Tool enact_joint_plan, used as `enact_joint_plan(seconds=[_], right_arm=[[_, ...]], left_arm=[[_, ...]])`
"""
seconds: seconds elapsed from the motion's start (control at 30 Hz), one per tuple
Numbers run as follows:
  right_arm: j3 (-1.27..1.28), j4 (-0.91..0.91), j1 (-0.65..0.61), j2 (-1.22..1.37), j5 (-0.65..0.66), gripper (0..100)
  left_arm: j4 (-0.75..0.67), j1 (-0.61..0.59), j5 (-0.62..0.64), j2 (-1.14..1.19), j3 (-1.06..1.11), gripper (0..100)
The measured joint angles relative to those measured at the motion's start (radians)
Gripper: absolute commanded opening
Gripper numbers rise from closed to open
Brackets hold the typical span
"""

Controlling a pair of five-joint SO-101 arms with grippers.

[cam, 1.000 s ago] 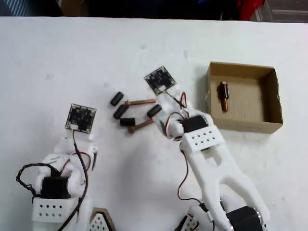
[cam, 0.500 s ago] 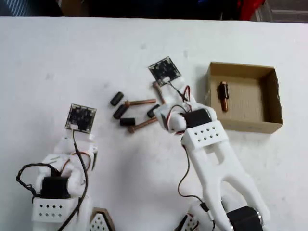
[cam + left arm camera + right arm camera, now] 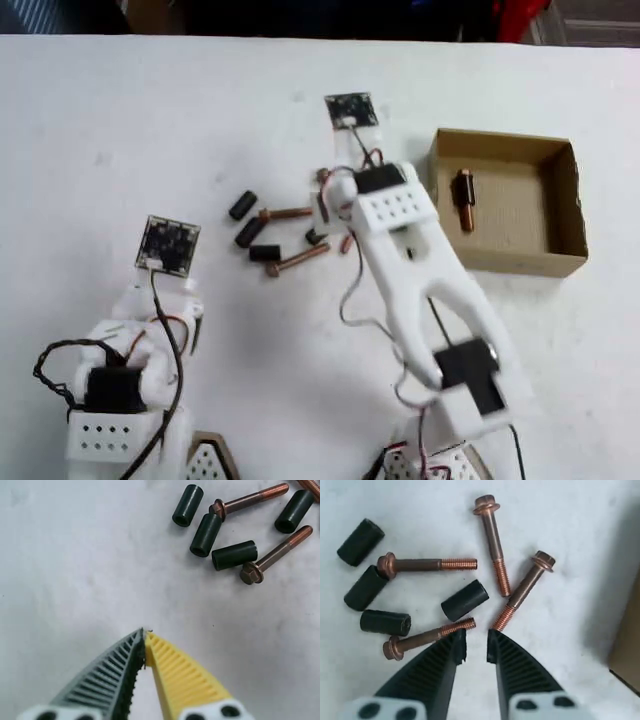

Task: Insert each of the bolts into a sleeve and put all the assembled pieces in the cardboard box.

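Note:
Several copper bolts (image 3: pixel 427 564) and black sleeves (image 3: pixel 465 600) lie loose on the white table. My right gripper (image 3: pixel 476 647) hovers just over the near edge of this cluster, its black fingers slightly open and holding nothing. One tip sits by a bolt's threaded end (image 3: pixel 460 626). In the high view the right arm (image 3: pixel 385 205) stretches over the cluster beside the cardboard box (image 3: pixel 557 205), where one assembled bolt and sleeve (image 3: pixel 465 200) lies. My left gripper (image 3: pixel 144 632) is shut and holds nothing, well short of the sleeves (image 3: pixel 205 534) and bolts (image 3: pixel 277 555).
The left arm (image 3: pixel 130 340) rests at the table's near left corner. Bare white table (image 3: pixel 150 110) stretches to the left of the parts and beyond them. The box's near wall (image 3: pixel 510 262) stands close to the right arm's forearm.
The right arm has stretched toward the far side of the table, over the parts, uncovering two bolts beside it. The left arm has stayed still.

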Motion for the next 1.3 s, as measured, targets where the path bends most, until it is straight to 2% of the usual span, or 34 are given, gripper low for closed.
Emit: enact_joint_plan(seconds=[0.27, 0.57, 0.9, 1.3], right_arm=[[-0.319, 0.164, -0.012, 0.249, -0.295, 6.3], [-0.52, 0.27, -0.048, 0.434, -0.595, 6.3], [-0.554, 0.275, -0.031, 0.502, -0.715, 6.3], [-0.571, 0.272, -0.012, 0.565, -0.752, 6.3]], left_arm=[[0.0, 0.0, 0.0, 0.0, 0.0, 2], [0.0, 0.0, 0.0, 0.0, 0.0, 2], [-0.031, 0.0, 0.0, 0.0, 0.017, 2], [-0.037, 0.0, 0.0, 0.0, 0.018, 2]])
